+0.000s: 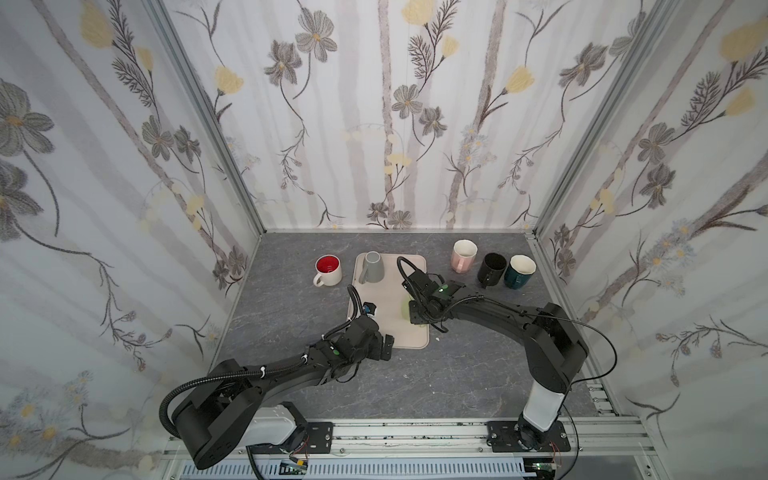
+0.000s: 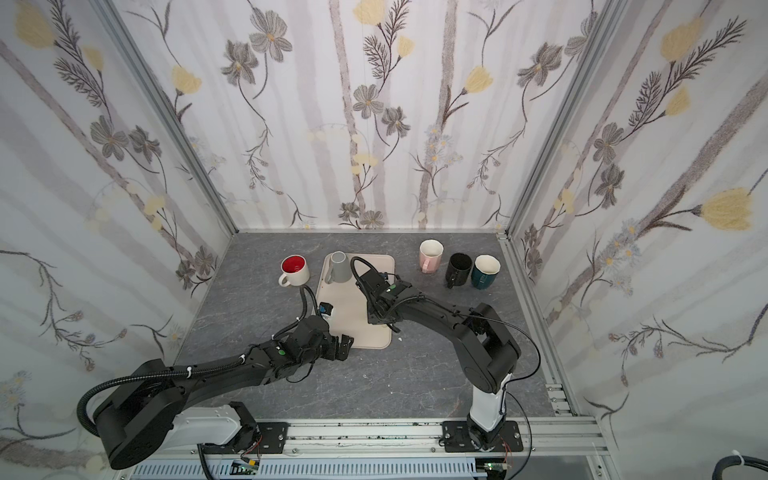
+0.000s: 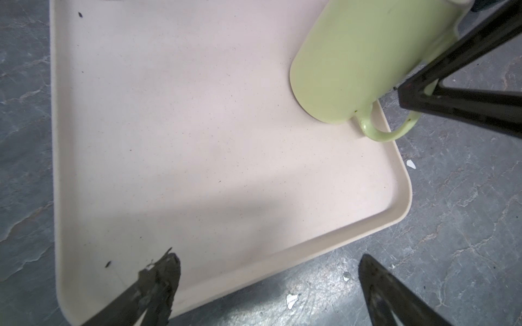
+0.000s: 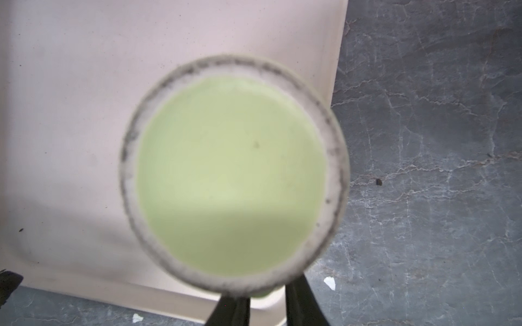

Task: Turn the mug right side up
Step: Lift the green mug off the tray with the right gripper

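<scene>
Tray (image 1: pixel 388 291) carrying two bottom-up mugs, grey mug (image 1: pixel 372 268) at the back, green mug (image 3: pixel 353 56) by the side rim, right gripper (image 4: pixel 267 307) pinching its handle, left gripper (image 3: pixel 268 259) spread wide.

We find both top views bright and evenly lit from overhead, soft on the pale walls (image 1: pixel 415 124) and free of glare, with only faint shadows on the grey table (image 1: pixel 457 374) and straight lines bowing toward the edges. In the left wrist view, a broad soft-edged shadow crosses the tray (image 3: pixel 197 141), which is otherwise sharp. In the right wrist view, the green mug (image 4: pixel 231 175) sits too close and is out of focus, its lower part shaded, while the table beyond stays crisp.
</scene>
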Controlling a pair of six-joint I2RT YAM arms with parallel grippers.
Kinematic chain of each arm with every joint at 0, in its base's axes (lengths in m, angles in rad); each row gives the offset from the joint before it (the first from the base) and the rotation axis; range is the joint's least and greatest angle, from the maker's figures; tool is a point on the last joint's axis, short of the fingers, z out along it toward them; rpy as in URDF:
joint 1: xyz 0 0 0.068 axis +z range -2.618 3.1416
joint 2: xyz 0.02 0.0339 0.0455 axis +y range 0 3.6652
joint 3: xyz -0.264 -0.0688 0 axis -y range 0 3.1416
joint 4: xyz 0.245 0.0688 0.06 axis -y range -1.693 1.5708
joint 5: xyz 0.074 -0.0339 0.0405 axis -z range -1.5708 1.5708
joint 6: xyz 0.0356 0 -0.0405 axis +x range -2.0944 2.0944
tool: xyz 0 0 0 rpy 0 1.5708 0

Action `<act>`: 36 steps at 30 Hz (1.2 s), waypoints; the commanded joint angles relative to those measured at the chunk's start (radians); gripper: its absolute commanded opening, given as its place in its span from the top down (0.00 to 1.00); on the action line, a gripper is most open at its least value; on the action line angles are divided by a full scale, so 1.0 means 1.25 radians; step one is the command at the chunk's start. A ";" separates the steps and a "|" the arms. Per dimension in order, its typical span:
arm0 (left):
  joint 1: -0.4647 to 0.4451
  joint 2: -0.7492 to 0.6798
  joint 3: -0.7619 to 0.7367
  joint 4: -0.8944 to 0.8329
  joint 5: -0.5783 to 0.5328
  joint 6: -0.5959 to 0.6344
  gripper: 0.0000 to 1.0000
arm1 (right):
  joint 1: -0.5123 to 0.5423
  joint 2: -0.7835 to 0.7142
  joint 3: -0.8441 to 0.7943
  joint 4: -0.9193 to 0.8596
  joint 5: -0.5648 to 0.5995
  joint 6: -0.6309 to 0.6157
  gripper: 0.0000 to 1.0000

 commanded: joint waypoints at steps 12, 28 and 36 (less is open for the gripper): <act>0.000 0.006 0.005 0.011 -0.009 0.009 0.00 | -0.003 0.018 0.027 -0.047 0.043 -0.027 0.90; 0.001 0.012 0.005 0.012 -0.008 0.011 0.00 | -0.006 -0.138 -0.103 0.102 0.008 -0.033 1.00; 0.001 0.005 0.000 0.017 -0.004 0.007 0.00 | -0.003 -0.173 -0.157 0.188 -0.049 0.024 1.00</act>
